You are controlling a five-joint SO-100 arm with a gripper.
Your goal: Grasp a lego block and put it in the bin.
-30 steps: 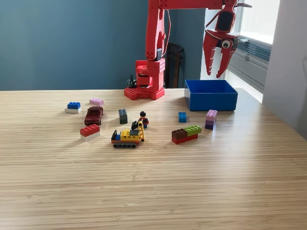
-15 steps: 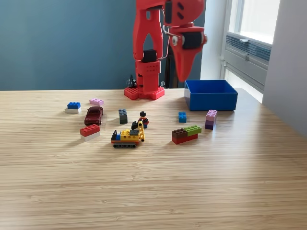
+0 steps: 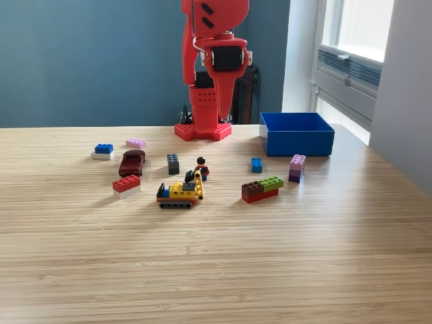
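End effector [image 3: 217, 108]: red, pointing down above the arm's base at the back of the bench [image 3: 216, 270]; whether it is released or clenched I cannot tell, and nothing shows in it.
Left cluster: blue-and-white block [image 3: 103, 151], pink block [image 3: 136, 143], dark red car [image 3: 131, 162], red-and-white block [image 3: 127, 184] lie near one another; a descent here could knock a neighbour.
Middle: grey block [image 3: 173, 163], minifigure [image 3: 201, 167] and yellow vehicle [image 3: 180, 192] are crowded; a grasp might catch the wrong piece.
Right: small blue block [image 3: 256, 165] stands apart, likely the safest pick.
Bin [image 3: 297, 133]: far right, by the window; its low walls could let a dropped block bounce out.
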